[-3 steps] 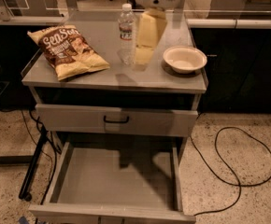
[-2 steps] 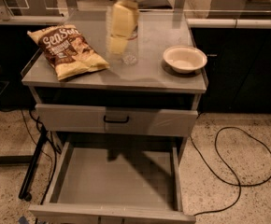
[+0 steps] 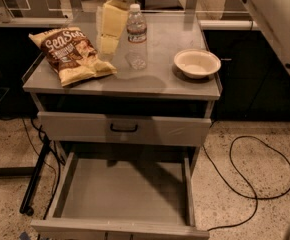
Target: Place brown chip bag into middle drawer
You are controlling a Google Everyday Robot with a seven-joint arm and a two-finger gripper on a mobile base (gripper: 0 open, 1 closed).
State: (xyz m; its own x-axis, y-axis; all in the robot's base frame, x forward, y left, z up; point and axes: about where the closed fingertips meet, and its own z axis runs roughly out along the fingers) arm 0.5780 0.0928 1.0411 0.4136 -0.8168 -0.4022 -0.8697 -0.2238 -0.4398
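The brown chip bag point(image 3: 72, 54) lies flat on the left part of the grey cabinet top point(image 3: 155, 79), dark brown above with white script, pale yellow below. My gripper point(image 3: 107, 45), with pale yellow fingers, hangs over the cabinet top just right of the bag's upper right edge and left of a water bottle. It holds nothing. The middle drawer point(image 3: 125, 191) is pulled out below, wide and shallow, with a bare grey floor.
A clear water bottle point(image 3: 136, 34) stands upright mid-top, close to the gripper's right. A white bowl point(image 3: 197, 62) sits at the right. A shut drawer front with a black handle point(image 3: 123, 128) is above the open drawer. A black cable point(image 3: 255, 169) loops on the floor at the right.
My gripper has moved left, from the right of the water bottle past it to beside the chip bag. The bag, bottle and bowl have not moved.
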